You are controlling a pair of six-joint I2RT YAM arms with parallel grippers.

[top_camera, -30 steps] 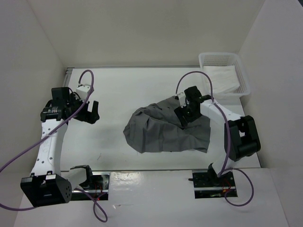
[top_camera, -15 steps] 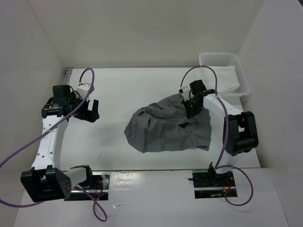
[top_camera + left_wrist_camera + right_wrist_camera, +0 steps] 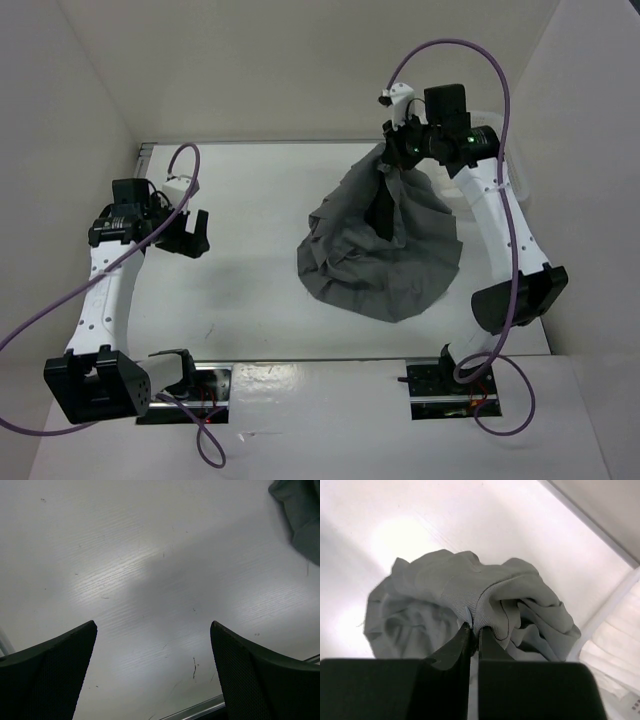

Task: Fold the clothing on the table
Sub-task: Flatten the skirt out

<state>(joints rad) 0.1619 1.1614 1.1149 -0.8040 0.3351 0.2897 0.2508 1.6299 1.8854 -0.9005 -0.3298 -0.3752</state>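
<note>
The grey clothing (image 3: pixel 385 245) hangs in a cone from my right gripper (image 3: pixel 392 158), which is raised high at the back right and shut on its ribbed waistband (image 3: pixel 470 600). Its lower folds still rest spread on the white table (image 3: pixel 250 200). In the right wrist view the right gripper (image 3: pixel 474 627) pinches the band's edge, the rest of the clothing (image 3: pixel 420 610) bunched below. My left gripper (image 3: pixel 190 235) hovers open over bare table at the left, well apart from the clothing. In the left wrist view only a corner of the clothing (image 3: pixel 300 515) shows at the top right, beyond the left gripper (image 3: pixel 152 630).
A white mesh basket (image 3: pixel 512 165) with white cloth (image 3: pixel 612 655) stands at the back right corner, just behind the raised right arm. A metal rail (image 3: pixel 200 711) runs along the table's near edge. White walls enclose the table on three sides.
My right gripper shut on the clothing's waistband and rose up and back, pulling the flat heap into a hanging cone. The left arm stayed put.
</note>
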